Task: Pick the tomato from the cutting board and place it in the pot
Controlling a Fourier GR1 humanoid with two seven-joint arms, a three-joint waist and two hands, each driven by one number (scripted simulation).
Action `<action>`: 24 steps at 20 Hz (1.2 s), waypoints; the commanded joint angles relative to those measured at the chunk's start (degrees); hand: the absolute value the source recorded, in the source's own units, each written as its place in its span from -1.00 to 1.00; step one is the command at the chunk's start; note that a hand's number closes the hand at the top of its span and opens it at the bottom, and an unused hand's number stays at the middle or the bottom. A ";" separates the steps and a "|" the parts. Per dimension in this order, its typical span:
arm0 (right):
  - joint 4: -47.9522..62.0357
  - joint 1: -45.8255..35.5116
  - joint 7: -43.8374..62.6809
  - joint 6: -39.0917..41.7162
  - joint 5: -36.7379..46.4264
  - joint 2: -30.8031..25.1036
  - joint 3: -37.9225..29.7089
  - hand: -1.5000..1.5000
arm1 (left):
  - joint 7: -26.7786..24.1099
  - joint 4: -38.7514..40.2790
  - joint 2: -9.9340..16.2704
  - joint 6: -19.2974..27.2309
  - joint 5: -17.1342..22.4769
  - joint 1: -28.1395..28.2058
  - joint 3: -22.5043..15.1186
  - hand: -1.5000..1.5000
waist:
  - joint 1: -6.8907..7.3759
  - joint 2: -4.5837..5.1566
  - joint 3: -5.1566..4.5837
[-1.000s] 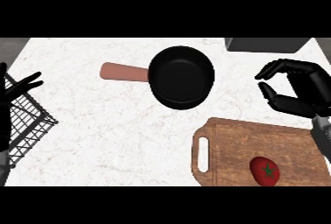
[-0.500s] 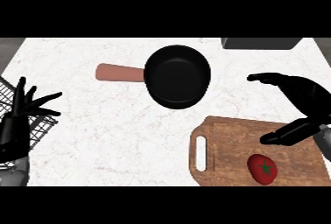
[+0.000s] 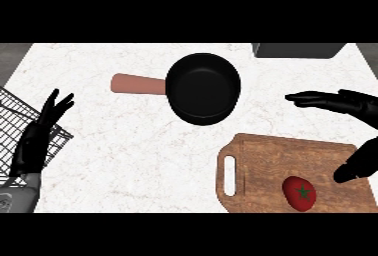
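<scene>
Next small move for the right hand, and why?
Probably lower the right hand down and inward onto the tomato. The hand is open and spread above the cutting board, the tomato lies untouched near the board's near edge, and the pot holds nothing yet.

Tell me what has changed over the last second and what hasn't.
The right hand uncurled from a loose claw and now spreads open above the cutting board, thumb toward the tomato, touching nothing. The left hand rose into fuller view over the wire basket, fingers straight. Tomato, board and black pot have not moved.
</scene>
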 commanded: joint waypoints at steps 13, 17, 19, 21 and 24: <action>-13.80 1.75 1.06 1.04 19.70 -9.16 15.72 -1.00 | 9.26 -5.85 -10.82 -1.15 9.19 -5.28 4.55 0.00 | -1.31 -0.79 -0.54; -13.84 4.10 -1.16 -1.52 20.63 -10.15 15.50 -1.00 | 12.45 -8.62 -9.08 -3.15 10.55 -5.78 6.95 0.00 | -1.21 -0.78 -0.43; -12.40 2.52 0.87 -1.79 22.76 -7.69 16.86 -1.00 | 10.85 -8.32 -10.49 -3.77 10.48 -4.49 6.27 0.00 | -0.17 -0.47 -0.49; -13.79 4.69 0.37 -2.50 23.20 -10.68 15.98 -1.00 | 11.01 -8.37 -10.73 -4.04 10.75 -4.16 6.87 0.00 | -1.27 -0.67 -0.50; -10.31 6.01 2.05 -6.55 28.84 -7.60 17.83 -1.00 | 15.36 -9.41 -7.82 -5.26 11.97 -8.07 9.09 0.00 | -1.12 -0.47 -0.41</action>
